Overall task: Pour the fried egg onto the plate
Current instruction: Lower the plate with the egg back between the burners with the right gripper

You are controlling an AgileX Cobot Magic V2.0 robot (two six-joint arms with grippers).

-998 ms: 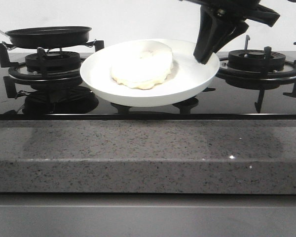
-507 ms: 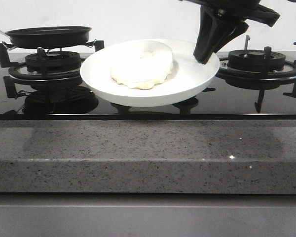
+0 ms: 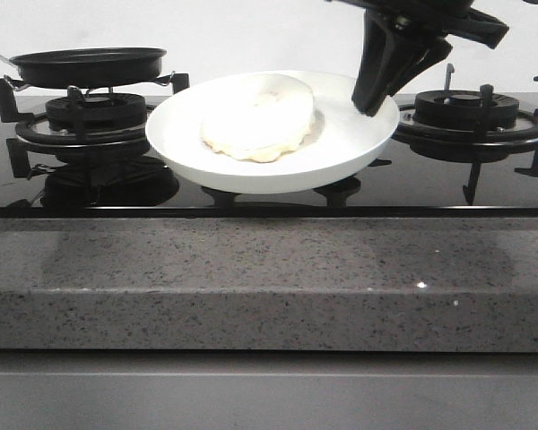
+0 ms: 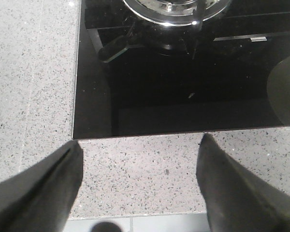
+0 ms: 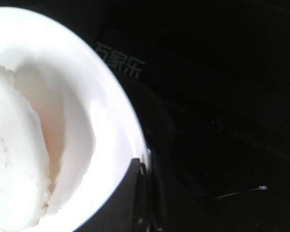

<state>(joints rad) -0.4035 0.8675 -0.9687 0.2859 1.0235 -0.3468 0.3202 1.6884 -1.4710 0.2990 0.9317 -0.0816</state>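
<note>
The fried egg, a pale cream disc with wavy edges, lies in the white plate over the middle of the hob. My right gripper comes down from above and is shut on the plate's right rim. In the right wrist view the plate and egg fill one side, with my right gripper pinching the rim. My left gripper is open and empty over the speckled countertop; it does not show in the front view.
A black frying pan sits on the left burner. A right burner with raised grate prongs stands beside the plate. The black glass hob ends short of the grey stone counter's front edge.
</note>
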